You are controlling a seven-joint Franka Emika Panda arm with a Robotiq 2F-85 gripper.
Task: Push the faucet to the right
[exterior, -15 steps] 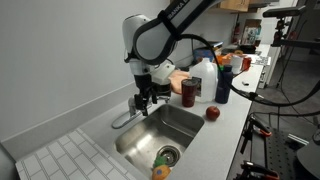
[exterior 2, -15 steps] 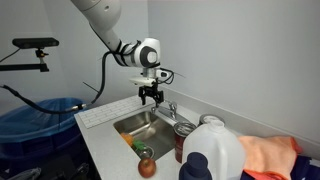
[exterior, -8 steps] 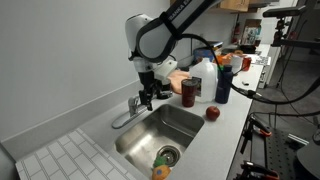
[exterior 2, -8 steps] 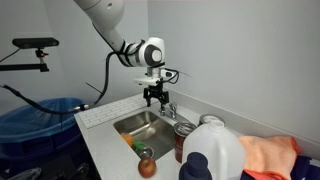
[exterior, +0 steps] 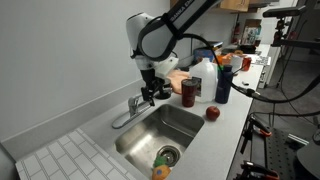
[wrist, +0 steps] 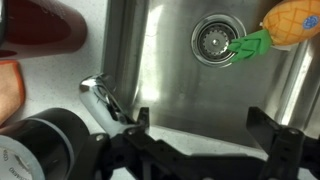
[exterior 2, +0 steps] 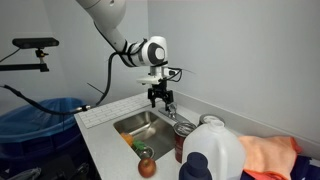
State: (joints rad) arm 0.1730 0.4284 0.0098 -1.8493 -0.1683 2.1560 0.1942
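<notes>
The chrome faucet (exterior: pixel 124 118) stands at the back edge of the steel sink (exterior: pixel 190 126), its thin spout reaching over the counter. It also shows in an exterior view (exterior 2: pixel 172 110) and at the left of the wrist view (wrist: pixel 101 98). My gripper (exterior: pixel 152 96) points down right beside the faucet's base, also seen in an exterior view (exterior 2: pixel 160 98). In the wrist view my gripper (wrist: pixel 205 125) is open and empty, and one finger sits against the faucet's spout.
A toy pineapple (wrist: pixel 295 25) lies by the drain (wrist: pixel 213 38). A red can (exterior: pixel 189 92), white jug (exterior: pixel 203 75), blue bottle (exterior: pixel 222 82) and apple (exterior: pixel 212 113) stand on the counter beside the sink. A white tiled mat (exterior: pixel 60 155) lies on the other side.
My gripper has moved a little along the back of the sink toward the faucet's base. The faucet has not visibly turned.
</notes>
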